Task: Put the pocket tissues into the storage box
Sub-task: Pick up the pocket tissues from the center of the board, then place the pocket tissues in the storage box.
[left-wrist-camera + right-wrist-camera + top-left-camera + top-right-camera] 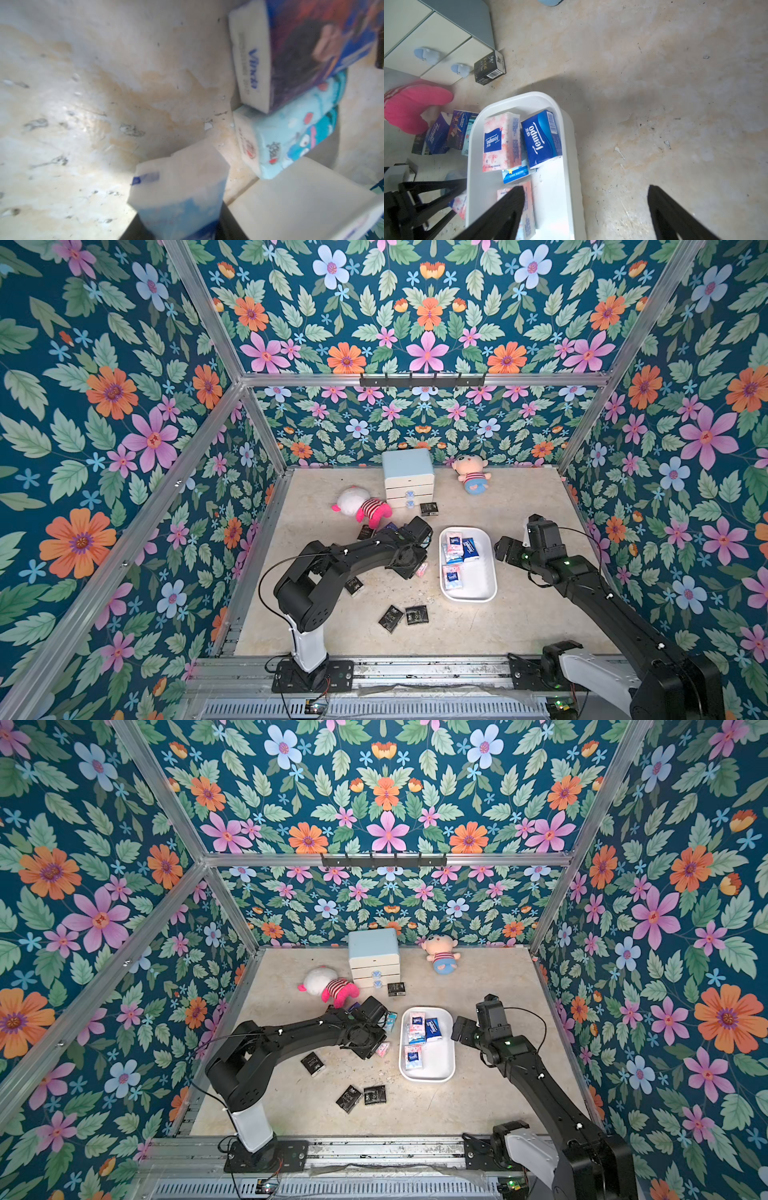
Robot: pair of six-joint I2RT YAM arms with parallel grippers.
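The left gripper [178,226] was closed on a pale pink-and-blue tissue pack [178,187], just left of the white box [478,585]. The right gripper [587,212] hung wide open and empty at the box's right side. Several packs [469,549] lay in the box's far half. Black packs [417,614] lay on the near floor.

A robot test cell: an aluminium frame [419,379] carries printed floral panels [428,315] around a beige desk [519,614], with the black left arm [332,560] and right arm [602,597] bolted to a slotted metal rail [415,672] at its near edge.
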